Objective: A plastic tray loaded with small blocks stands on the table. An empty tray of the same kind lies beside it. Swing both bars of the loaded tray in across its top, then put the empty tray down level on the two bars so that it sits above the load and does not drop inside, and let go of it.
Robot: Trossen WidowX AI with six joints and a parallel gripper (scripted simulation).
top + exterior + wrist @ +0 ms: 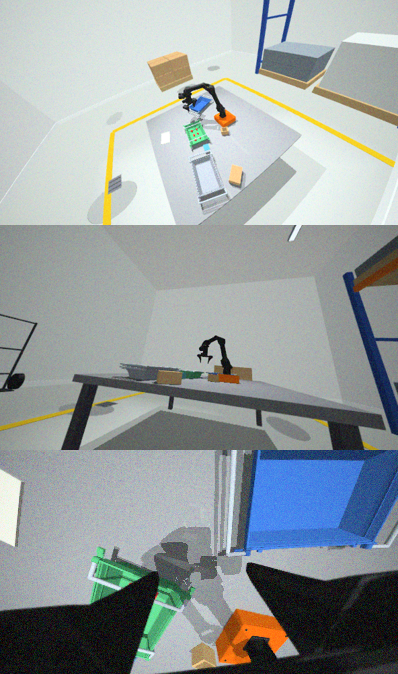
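The green tray (203,131) (192,374) (161,625) stands on the table with several small red blocks (193,135) inside. Its two wire bars lie across its top; one bar (107,583) shows plainly in the wrist view. The empty blue tray (202,104) (305,497) stands beyond it, upright, its bars swung out over its ends. My gripper (190,106) (205,362) (203,571) is open and empty, high above the table. In the wrist view its fingertips lie around the gap between the two trays. The fingers hide part of the green tray there.
A larger grey tray (206,175) and a tan block (236,175) (169,377) stand toward the front edge. A light-blue piece (206,147) lies beside the green tray. A small tan box (224,131) (203,655) stands near the orange base (225,118) (235,625). A white sheet (165,137) lies at the left.
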